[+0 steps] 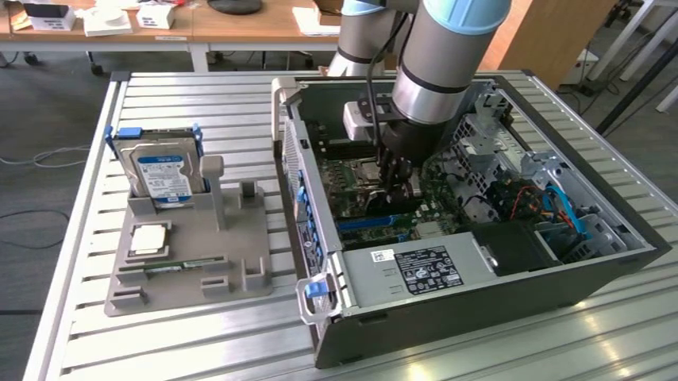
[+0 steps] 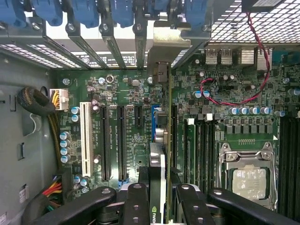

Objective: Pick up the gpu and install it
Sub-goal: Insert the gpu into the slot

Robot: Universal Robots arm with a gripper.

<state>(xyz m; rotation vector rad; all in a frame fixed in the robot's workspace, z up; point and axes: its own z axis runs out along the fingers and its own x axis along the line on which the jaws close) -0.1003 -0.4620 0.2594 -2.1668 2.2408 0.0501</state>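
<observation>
The arm's gripper reaches down into the open computer case, which lies on its side on a slatted metal table. In the wrist view the black fingers press against both faces of the gpu, so the pincer is clamped on the card (a green logo shows on the card's edge between them). The gpu stands on edge inside the case, over the motherboard on the case floor and in line with a blue slot. Its pale metal bracket lies at the case's rear slot openings. Whether the card is seated in the slot I cannot tell. Outside the case, on the exterior view's left, a hard drive stands upright in a grey holder.
</observation>
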